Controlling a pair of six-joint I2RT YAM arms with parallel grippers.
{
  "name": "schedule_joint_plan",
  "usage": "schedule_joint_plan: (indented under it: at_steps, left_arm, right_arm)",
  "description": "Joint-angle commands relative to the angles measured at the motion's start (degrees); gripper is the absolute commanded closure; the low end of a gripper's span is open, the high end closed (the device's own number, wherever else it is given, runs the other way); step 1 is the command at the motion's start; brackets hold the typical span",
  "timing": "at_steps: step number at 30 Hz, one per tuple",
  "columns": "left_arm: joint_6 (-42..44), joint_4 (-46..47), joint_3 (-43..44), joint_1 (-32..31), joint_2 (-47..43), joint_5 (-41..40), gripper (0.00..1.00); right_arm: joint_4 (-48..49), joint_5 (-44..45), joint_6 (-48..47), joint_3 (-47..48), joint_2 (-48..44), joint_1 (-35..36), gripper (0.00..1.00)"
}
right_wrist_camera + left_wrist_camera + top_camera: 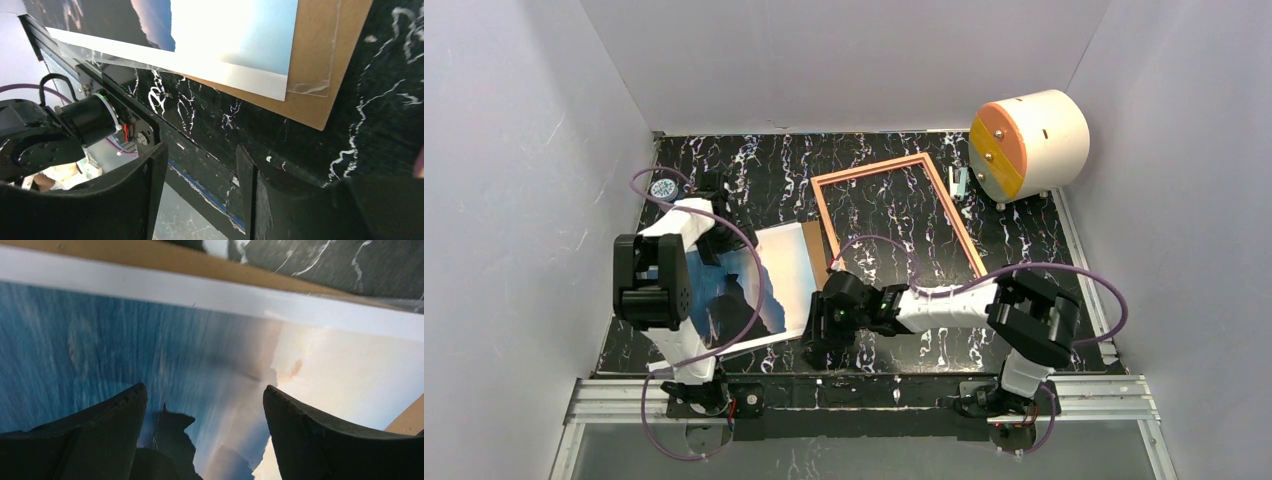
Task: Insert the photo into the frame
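Left gripper (205, 390) hangs spread directly over the photo (150, 340), gripping nothing; right gripper (200, 150), jaws apart and empty, sits off its corner. Beyond the right gripper lies the frame (956, 214), long side running away.

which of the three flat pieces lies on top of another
The sea photo: it lies on the brown board, while the pink frame lies straight on the table.
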Motion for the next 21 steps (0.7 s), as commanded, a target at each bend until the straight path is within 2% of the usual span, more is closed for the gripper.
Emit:
schedule_joint_plan:
  at_steps: [1, 4, 9, 11, 17, 21]
  left_arm:
    - [4.5, -1.1, 7.4, 0.7, 3.5, 3.0, 0.15]
    - [4.9, -1.7, 12.8, 1.0, 6.1, 6.6, 0.14]
    - [7.5, -1.8, 17.9, 1.0, 7.7, 5.9, 0.12]
    - [8.3, -1.9, 19.5, 3.0, 8.8, 3.6, 0.11]
    - [7.4, -1.1, 21.0, 3.9, 10.2, 1.7, 0.09]
    - [5.8, -1.7, 20.0, 4.0, 9.4, -1.0, 0.09]
  right_arm:
    - [3.4, -0.3, 5.5, 1.5, 3.5, 1.3, 0.38]
    - [1.6, -0.6, 6.0, 3.1, 7.1, 0.7, 0.36]
    - [-0.2, 1.2, 3.4, 5.2, 10.6, -2.6, 0.36]
    - [-1.0, 2.8, 1.8, 6.2, 11.4, -4.8, 0.36]
    - [5.8, 1.9, -5.2, 8.3, 15.2, -12.8, 0.36]
    - [9.3, -1.7, -10.7, 14.2, 21.0, -16.2, 0.36]
